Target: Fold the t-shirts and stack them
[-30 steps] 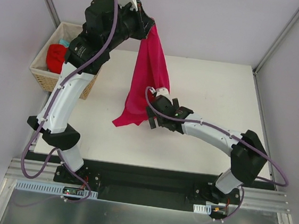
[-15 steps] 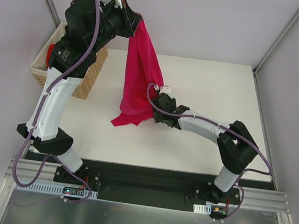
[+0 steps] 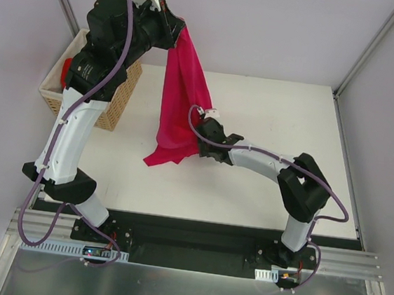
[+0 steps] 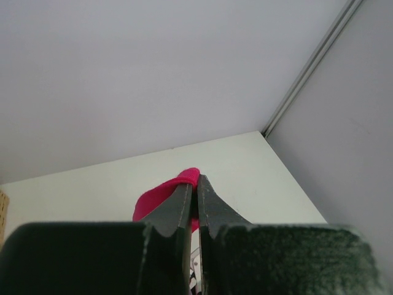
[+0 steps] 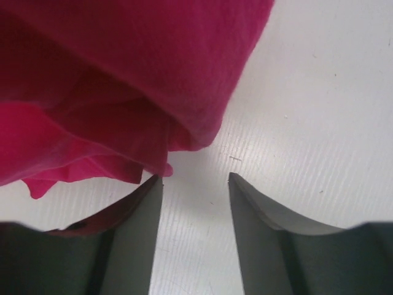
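A large crimson-pink t-shirt (image 3: 181,96) hangs from my left gripper (image 3: 183,28), which is raised high at the back and shut on a fold of it. Its lower end (image 3: 162,154) trails on the white table. The left wrist view shows the pink t-shirt (image 4: 161,196) pinched at my left gripper (image 4: 196,181). My right gripper (image 3: 197,130) is low at the shirt's right lower edge. In the right wrist view my right gripper (image 5: 195,178) is open over bare table. The t-shirt (image 5: 123,80) bunches just beyond and touches the left fingertip (image 5: 150,190).
A wicker basket (image 3: 54,97) stands at the table's back left, partly behind my left arm, with a red cloth (image 3: 65,70) inside. Metal frame posts (image 3: 365,56) and pale walls close in the back and sides. The white table (image 3: 291,122) spreads to the right.
My left arm swung left with the hanging shirt. My right gripper moved in toward the shirt's lower edge, and its jaws narrowed.
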